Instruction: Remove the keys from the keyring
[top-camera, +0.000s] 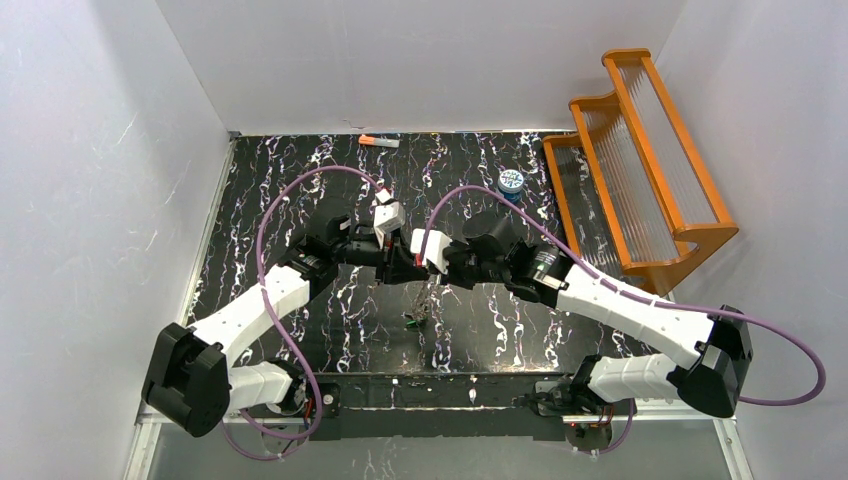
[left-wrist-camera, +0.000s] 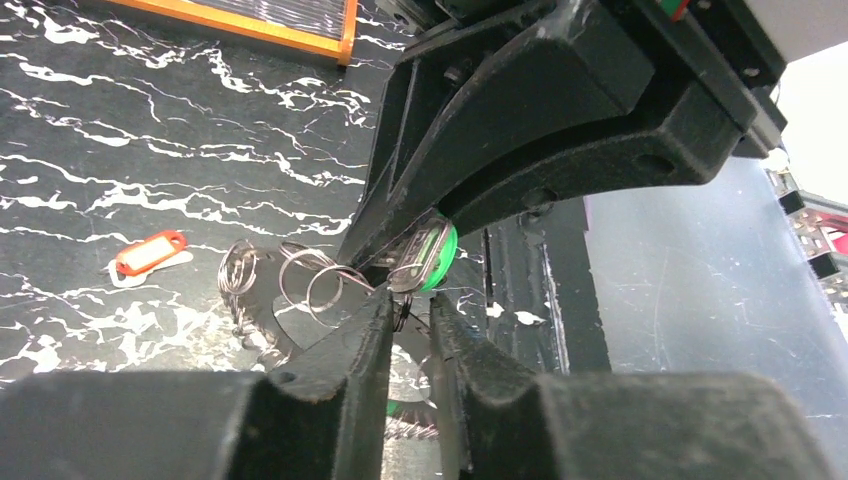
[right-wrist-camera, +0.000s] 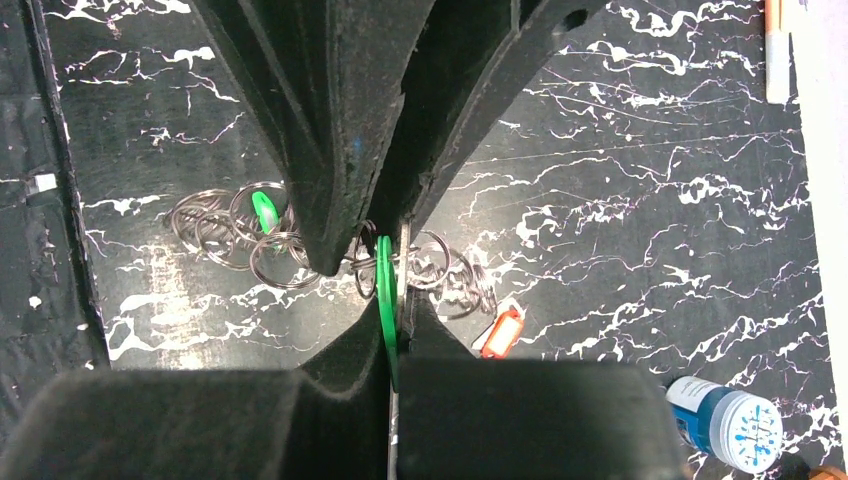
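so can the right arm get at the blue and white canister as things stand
Probably not yet: the right gripper is shut on a green key. Otherwise nothing seems to stand between it and the canister.

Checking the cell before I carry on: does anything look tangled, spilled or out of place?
Nothing spilled or broken. The wire rings are bunched in a tangle, and the right gripper pinches a green key edge-on among them.

The left gripper (left-wrist-camera: 410, 312) and right gripper (right-wrist-camera: 392, 305) are set tip to tip over mid-table, a key (right-wrist-camera: 384, 262) held in the right one. The keyring (right-wrist-camera: 240, 235) hangs in the air beneath them, another key (right-wrist-camera: 502, 332) beside it. A canister (top-camera: 511, 182) is placed behind the right arm, beside a rack (top-camera: 640, 170).
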